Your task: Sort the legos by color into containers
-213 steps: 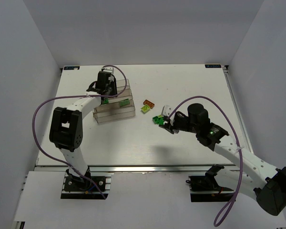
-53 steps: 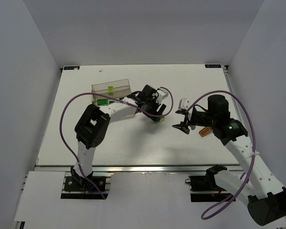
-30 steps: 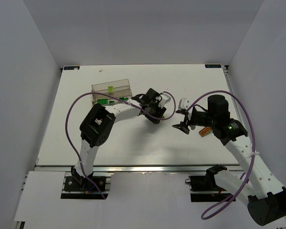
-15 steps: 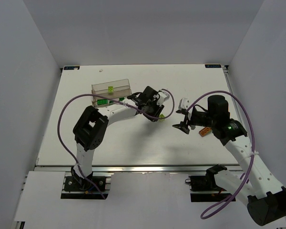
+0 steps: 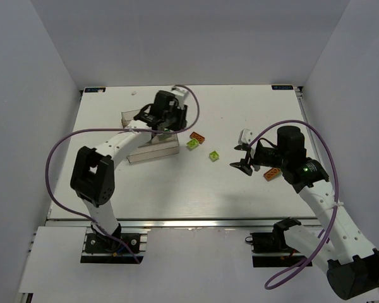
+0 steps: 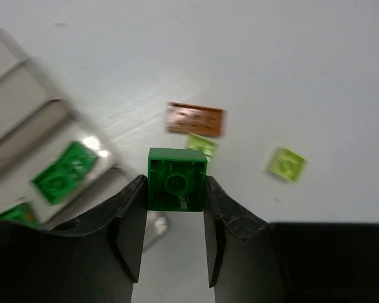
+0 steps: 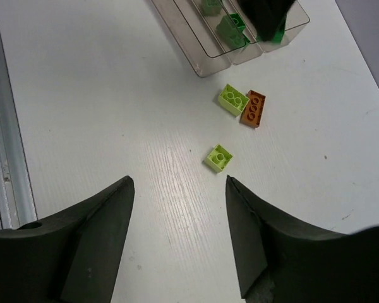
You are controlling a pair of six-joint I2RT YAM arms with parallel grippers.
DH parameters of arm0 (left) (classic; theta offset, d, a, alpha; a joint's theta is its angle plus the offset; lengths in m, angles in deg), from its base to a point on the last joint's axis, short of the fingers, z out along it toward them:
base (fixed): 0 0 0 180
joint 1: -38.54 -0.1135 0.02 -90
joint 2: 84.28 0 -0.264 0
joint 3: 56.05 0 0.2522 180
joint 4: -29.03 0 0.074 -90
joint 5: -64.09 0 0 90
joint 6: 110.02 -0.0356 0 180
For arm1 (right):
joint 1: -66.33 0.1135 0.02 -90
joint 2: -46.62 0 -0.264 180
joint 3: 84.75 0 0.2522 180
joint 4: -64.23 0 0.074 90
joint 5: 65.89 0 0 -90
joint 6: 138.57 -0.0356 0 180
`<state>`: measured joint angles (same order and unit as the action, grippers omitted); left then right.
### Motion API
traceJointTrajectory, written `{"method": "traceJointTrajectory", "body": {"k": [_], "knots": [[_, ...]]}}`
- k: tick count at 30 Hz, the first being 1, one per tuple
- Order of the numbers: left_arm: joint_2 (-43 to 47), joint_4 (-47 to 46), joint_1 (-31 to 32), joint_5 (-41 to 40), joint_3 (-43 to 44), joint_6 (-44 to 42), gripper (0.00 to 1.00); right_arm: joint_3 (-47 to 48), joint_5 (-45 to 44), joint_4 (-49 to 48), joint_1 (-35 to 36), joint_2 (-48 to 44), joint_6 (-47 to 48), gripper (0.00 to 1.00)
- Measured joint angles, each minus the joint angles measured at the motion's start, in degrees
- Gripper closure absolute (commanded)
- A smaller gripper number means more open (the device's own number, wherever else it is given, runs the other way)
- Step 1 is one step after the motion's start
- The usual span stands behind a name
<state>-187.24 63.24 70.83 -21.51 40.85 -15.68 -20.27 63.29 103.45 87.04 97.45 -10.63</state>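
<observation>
**Dark green brick carried to the bins; right arm waits open**

The left gripper (image 6: 175, 203) is closed on a dark green brick (image 6: 177, 182), one finger pressed against each side. The brick's hollow underside faces the wrist camera, so the studs point away from it. A side pinch like this leaves the brick free to drop straight down once the fingers part.

In the top view the left gripper is over the far right end of the clear stepped bins (image 5: 153, 149). From the wrist, the nearest compartment already holds green bricks (image 6: 64, 172), and the arm appears to be taking its load there to match the colour. The held brick sits beyond the bin's edge in that view, so I judge the drop needs a small shift first.

Loose on the bench (image 5: 114, 183), just right of the bins, an orange brick (image 5: 198, 137) lies touching a lime brick (image 5: 192, 144). A smaller lime brick (image 5: 213, 155) lies apart from them. A second orange brick (image 5: 271, 175) sits close beside the right arm.

The right gripper (image 7: 178, 183) is spread wide and carries nothing. It hangs above bare bench with the small lime brick ahead of it, probably held clear while the left arm works.
</observation>
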Motion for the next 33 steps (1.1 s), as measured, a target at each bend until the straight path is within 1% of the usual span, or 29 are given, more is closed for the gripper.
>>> {"method": "traceJointTrajectory", "body": {"k": [1,2,4,5,8,16,19,23,24,30,33], "knots": [[0.52,-0.87,-2.25,-1.05,-0.74,1.01,0.85,0.00,0.02,0.00,-0.04,0.00,-0.02,0.38],[0.81,-1.68,-4.02,-2.12,-1.36,1.75,0.86,0.00,0.04,0.00,-0.09,0.00,0.00,0.43],[1.07,-3.58,-8.15,-4.98,-2.73,3.28,0.88,0.00,0.09,-0.02,-0.09,0.00,-0.04,0.50],[1.07,-4.13,-9.77,-6.14,-3.30,3.80,0.88,0.00,0.15,0.00,-0.09,0.00,-0.02,0.56],[0.96,-4.68,-12.72,-8.11,-4.13,5.42,0.88,0.00,0.31,0.04,-0.09,0.00,-0.09,0.59],[0.42,-7.41,-16.72,-8.61,-4.46,7.82,0.86,0.00,0.46,0.04,-0.09,0.00,-0.17,0.59],[-0.42,-7.63,-17.64,-8.66,-4.68,8.22,0.81,0.00,0.46,0.04,-0.09,0.00,-0.20,0.57],[-1.44,-7.56,-18.38,-9.20,-4.72,8.46,0.74,0.00,0.44,0.04,-0.09,0.00,-0.20,0.54],[-1.60,-7.56,-18.47,-9.42,-4.72,8.52,0.70,0.00,0.44,0.04,-0.09,0.00,-0.20,0.53],[-1.81,-7.34,-18.67,-10.73,-4.72,8.63,0.54,0.00,0.44,0.02,-0.09,0.00,-0.20,0.51],[-2.12,-6.99,-18.69,-11.30,-4.72,8.66,0.48,0.00,0.44,0.02,-0.09,0.00,-0.22,0.49]]}}
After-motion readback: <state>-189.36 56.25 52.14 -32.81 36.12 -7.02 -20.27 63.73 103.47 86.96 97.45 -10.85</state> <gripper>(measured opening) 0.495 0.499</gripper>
